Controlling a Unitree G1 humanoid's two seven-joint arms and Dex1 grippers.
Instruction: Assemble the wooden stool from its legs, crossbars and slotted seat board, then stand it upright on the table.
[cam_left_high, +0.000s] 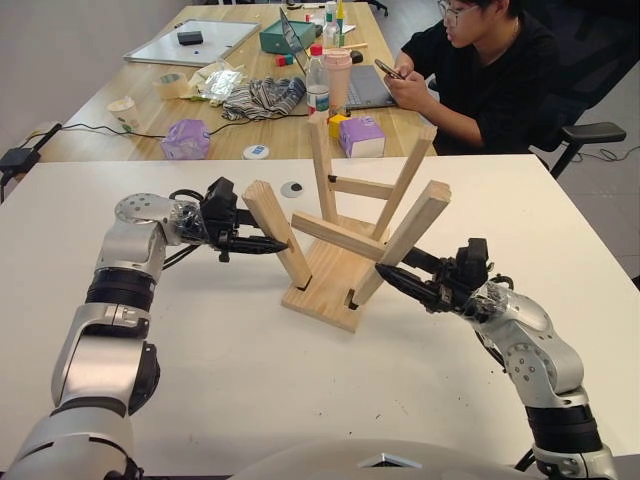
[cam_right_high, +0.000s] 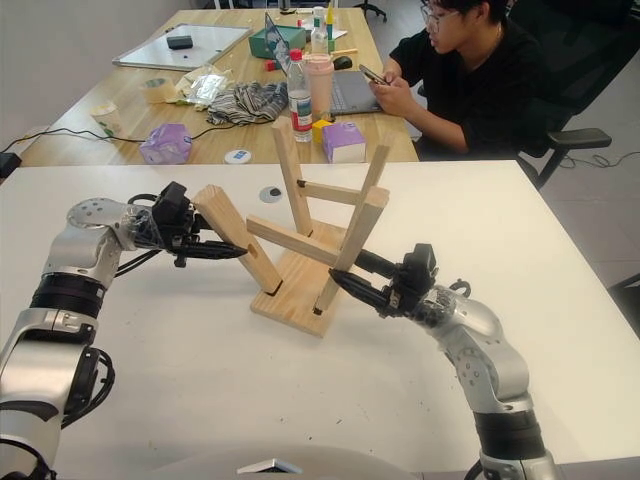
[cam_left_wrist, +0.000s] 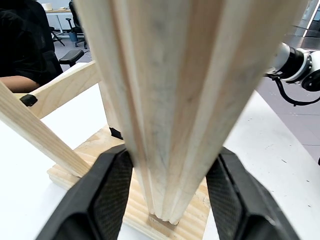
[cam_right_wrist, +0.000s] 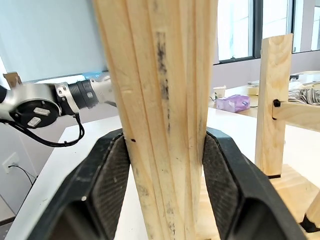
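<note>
Upturned stool (cam_left_high: 325, 292) sits on table (cam_left_high: 250, 390) between left hand (cam_left_high: 272, 243) and right hand (cam_left_high: 392, 273).

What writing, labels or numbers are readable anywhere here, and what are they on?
No text is readable.
Bottle label: too small to read.
Purple box: print blurred.
Round white disc: blue mark, unreadable.
Stool: bare wood, no text; the dark streaks on the leg are not letters.

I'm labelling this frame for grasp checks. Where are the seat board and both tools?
seat board (cam_left_high: 325, 288), left eye view, bare wood near its middle.
left tool (cam_left_high: 272, 244), left eye view, midway between its fingertips.
right tool (cam_left_high: 392, 268), left eye view, midway between its fingertips.
</note>
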